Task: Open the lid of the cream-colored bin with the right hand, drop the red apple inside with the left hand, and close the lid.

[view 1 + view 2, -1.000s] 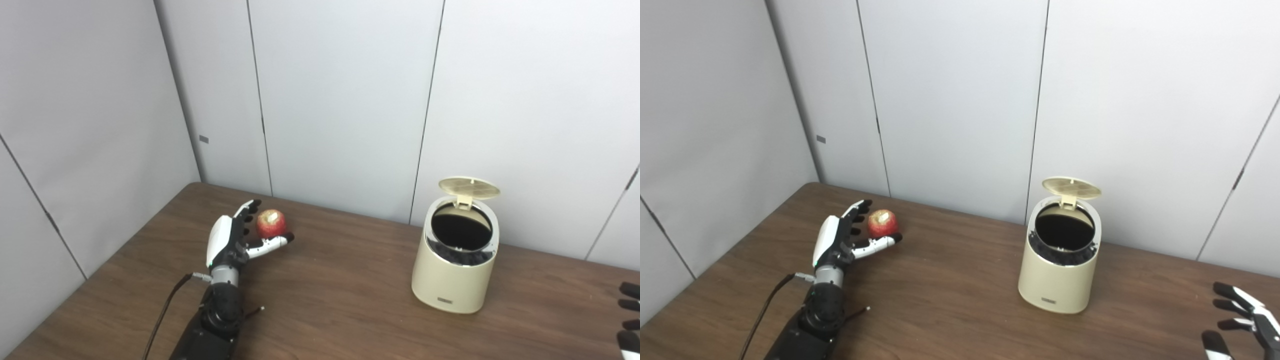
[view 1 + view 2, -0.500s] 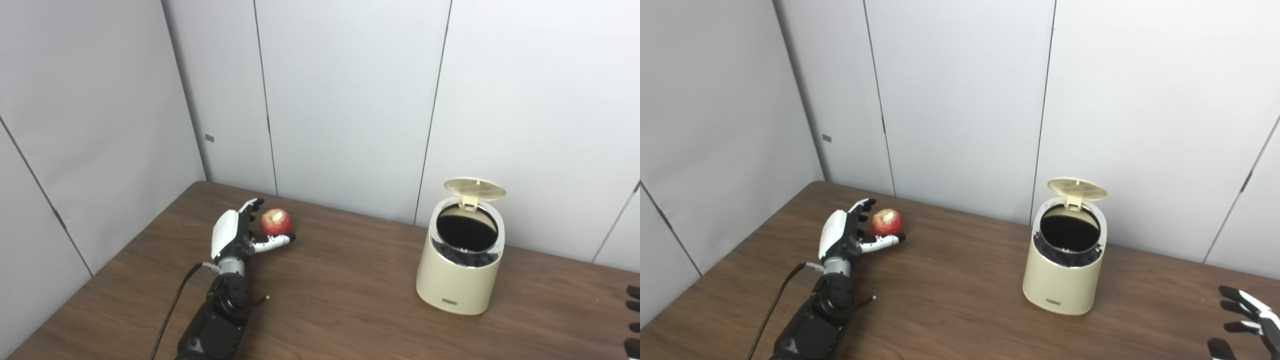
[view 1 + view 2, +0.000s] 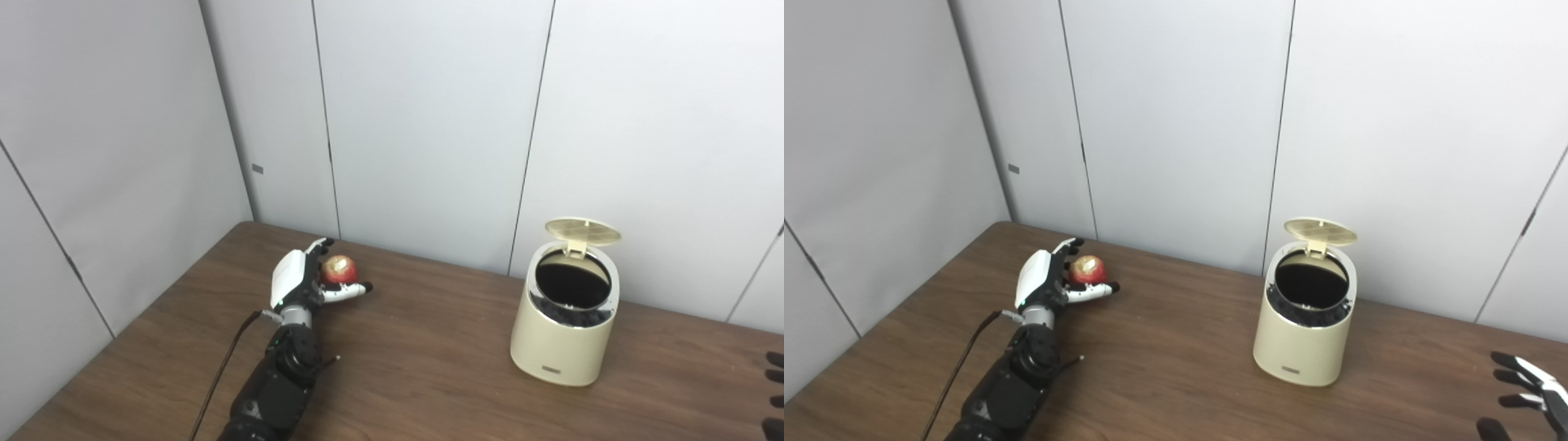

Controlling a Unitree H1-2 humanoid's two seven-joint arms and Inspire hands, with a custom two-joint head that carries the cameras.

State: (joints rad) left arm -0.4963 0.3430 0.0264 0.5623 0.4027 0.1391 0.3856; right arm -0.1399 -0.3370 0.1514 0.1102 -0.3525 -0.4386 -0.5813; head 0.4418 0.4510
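The red apple (image 3: 340, 268) rests on the brown table (image 3: 416, 367) at the back left. My left hand (image 3: 295, 280) lies right against its left side. The fingers (image 3: 323, 244) reach past the apple's far side and the thumb (image 3: 346, 290) curls along its near side, so the hand cups it, still open. The cream-colored bin (image 3: 560, 337) stands upright at the right, about a forearm's length from the apple. Its round lid (image 3: 582, 229) is tipped up at the back, showing the dark inside. My right hand (image 3: 1528, 392) hovers open at the lower right corner, clear of the bin.
Grey wall panels (image 3: 429, 122) close the table off at the back and left. A thin black cable (image 3: 220, 373) runs along my left forearm. Bare wood lies between the apple and the bin.
My left hand has slid forward and to the right until the apple sits between fingers and thumb. The camera shifted slightly. Bin, lid and right hand stay as they were.
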